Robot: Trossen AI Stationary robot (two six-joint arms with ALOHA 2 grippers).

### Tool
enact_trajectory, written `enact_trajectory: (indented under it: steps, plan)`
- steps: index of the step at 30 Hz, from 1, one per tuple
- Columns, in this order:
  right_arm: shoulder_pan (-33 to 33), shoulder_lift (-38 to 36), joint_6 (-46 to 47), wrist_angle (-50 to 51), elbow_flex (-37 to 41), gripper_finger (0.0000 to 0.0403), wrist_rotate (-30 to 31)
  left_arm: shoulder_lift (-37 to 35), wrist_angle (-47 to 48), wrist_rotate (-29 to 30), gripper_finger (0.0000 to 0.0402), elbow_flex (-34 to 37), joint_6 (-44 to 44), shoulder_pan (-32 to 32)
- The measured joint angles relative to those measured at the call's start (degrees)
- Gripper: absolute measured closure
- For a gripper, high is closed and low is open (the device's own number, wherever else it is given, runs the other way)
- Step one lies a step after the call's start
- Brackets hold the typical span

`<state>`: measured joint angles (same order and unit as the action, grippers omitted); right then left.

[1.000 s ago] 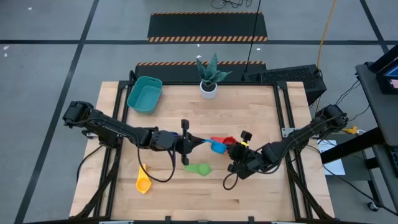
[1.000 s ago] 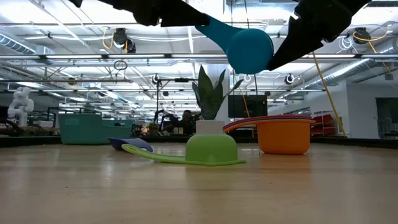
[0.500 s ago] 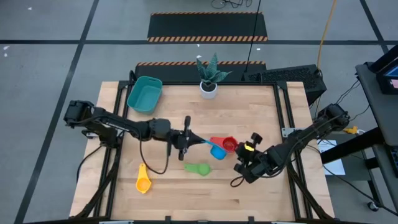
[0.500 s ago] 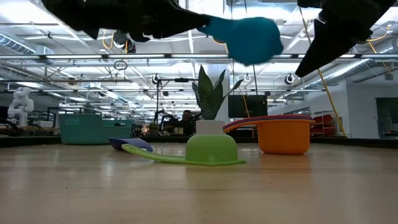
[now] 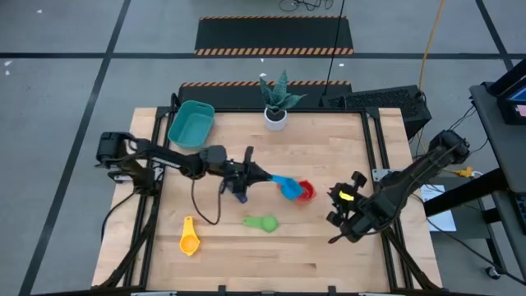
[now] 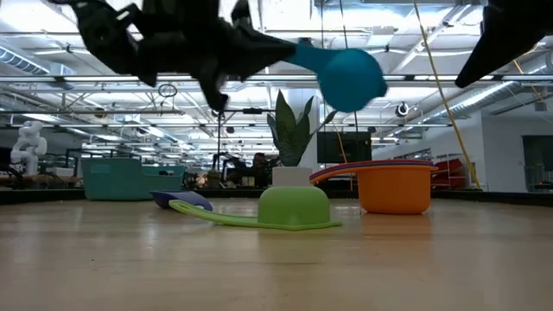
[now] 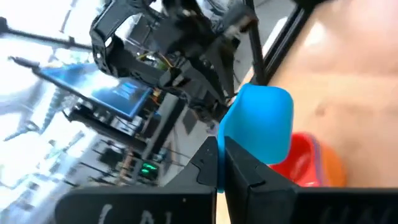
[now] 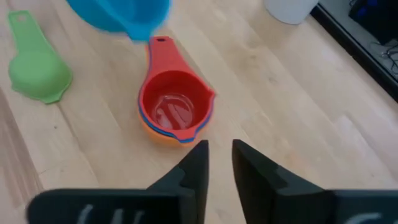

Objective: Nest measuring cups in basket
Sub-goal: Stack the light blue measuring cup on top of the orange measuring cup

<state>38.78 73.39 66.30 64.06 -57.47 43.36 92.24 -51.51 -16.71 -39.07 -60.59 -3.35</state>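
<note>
My left gripper is shut on a light blue measuring cup, which it holds above the table just left of a nested stack with a red cup on top. A green cup lies bowl down nearer the front edge. A yellow cup lies at the front left, and a dark blue one rests on the table under the left arm. The teal basket stands at the far left. My right gripper hangs right of the stack, slightly open and holding nothing. My left gripper pinches the blue cup's flat handle between its two fingers. They reach in level from the table's left and lie along the handle. The cup hangs clear of the table, its bowl pointing away toward the right.
A white plant pot stands at the middle of the far edge. Bare wood lies between the stack and the basket and along the front edge. Black frame rails run down both sides of the table.
My left gripper has carried the blue cup a little toward the far edge and the red stack, rolling its wrist as it went. My right gripper has drawn away from the blue cup's bowl toward the table's right edge.
</note>
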Motion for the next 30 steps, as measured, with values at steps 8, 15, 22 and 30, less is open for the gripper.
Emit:
enact_trajectory:
  steps: [8, 15, 22, 30]
  plan:
    - [3.34, -2.61, 0.72, 0.95, 0.00, 0.0400, 2.34, 11.17, -3.73, 0.23, 0.0395, -6.88, -10.55, -1.47]
    - [4.10, -2.53, 0.66, 1.62, 0.01, 0.0399, 3.08, 15.15, -3.21, -2.07, 0.0395, -9.53, -11.16, -1.89]
    - [4.09, -2.54, 0.57, 2.16, 0.02, 0.0402, 3.12, 15.44, -2.42, -2.97, 0.0394, -9.49, -11.46, -1.89]
    - [4.09, -2.54, 0.52, 2.26, 0.02, 0.0403, 3.51, 15.44, -2.39, -2.95, 0.0394, -9.49, -13.24, -1.89]
